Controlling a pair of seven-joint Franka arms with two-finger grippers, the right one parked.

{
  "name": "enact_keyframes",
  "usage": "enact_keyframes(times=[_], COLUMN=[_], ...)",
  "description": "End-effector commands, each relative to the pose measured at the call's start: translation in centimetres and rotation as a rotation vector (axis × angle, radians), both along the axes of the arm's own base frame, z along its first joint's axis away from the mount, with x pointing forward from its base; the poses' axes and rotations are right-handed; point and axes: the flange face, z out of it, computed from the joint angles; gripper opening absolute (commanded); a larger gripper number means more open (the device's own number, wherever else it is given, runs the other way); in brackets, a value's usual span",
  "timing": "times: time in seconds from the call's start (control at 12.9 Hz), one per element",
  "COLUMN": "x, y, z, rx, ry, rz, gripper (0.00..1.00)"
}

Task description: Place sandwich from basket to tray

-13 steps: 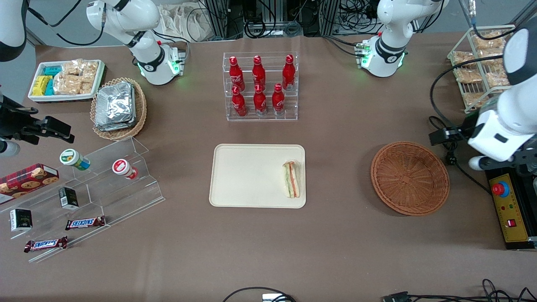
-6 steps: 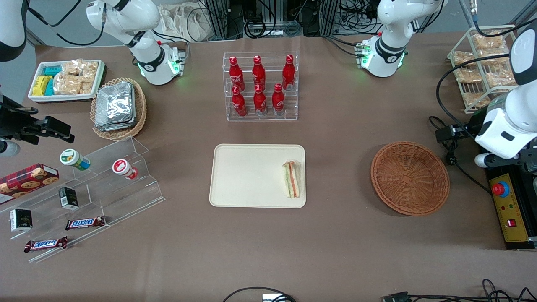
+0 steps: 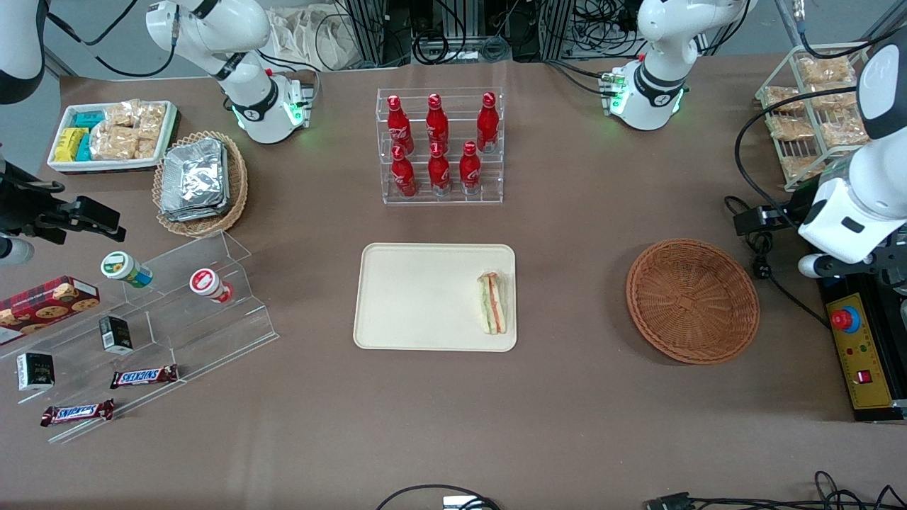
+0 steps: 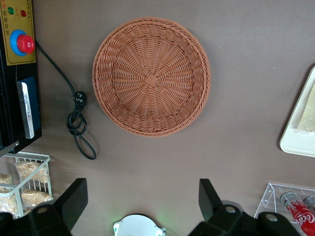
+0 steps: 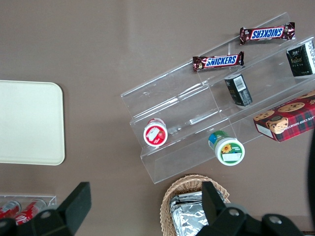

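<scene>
Sandwich [image 3: 493,303] lies flat on the tray [image 3: 418,297] in the front view, close against the rim at the working arm's end, its green and orange-red stripes running along that short edge. Toward the working arm's end of the table sits the basket [image 3: 692,300], holding nothing, well apart from the tray. The left arm hangs high at the table's edge, its white wrist over a black control box with a red button [image 3: 842,320], clear of the basket; the gripper itself is visible in this view. A rack of red bottles [image 3: 439,145] stands farther from the camera than the tray. From the left wrist view, the gripper [image 4: 142,199] hovers well above the table with its two dark fingers [image 4: 73,200] spread wide and nothing between them. The basket [image 4: 151,76] shows whole, its woven floor bare. A black cable [image 4: 78,123] loops on the table between the basket and the control box [image 4: 19,39], and a corner of the tray [image 4: 300,123] is visible. From the right wrist view, only the bare end of the tray [image 5: 29,123] appears, beside a clear stepped display [image 5: 206,113] carrying chocolate bars and small cartons.
</scene>
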Motion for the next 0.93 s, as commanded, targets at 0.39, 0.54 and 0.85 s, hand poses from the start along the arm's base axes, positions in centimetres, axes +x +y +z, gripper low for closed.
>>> enact_keyframes(times=[0.39, 0.54, 0.85], x=[-1.5, -1.8, -4.5], y=[0.4, 0.4, 1.8], z=[0.9, 1.2, 0.4], rx=[0.024, 0.035, 0.039], ry=[-0.001, 0.001, -0.048], rz=[-0.001, -0.009, -0.045], gripper=[1.00, 1.00, 1.00])
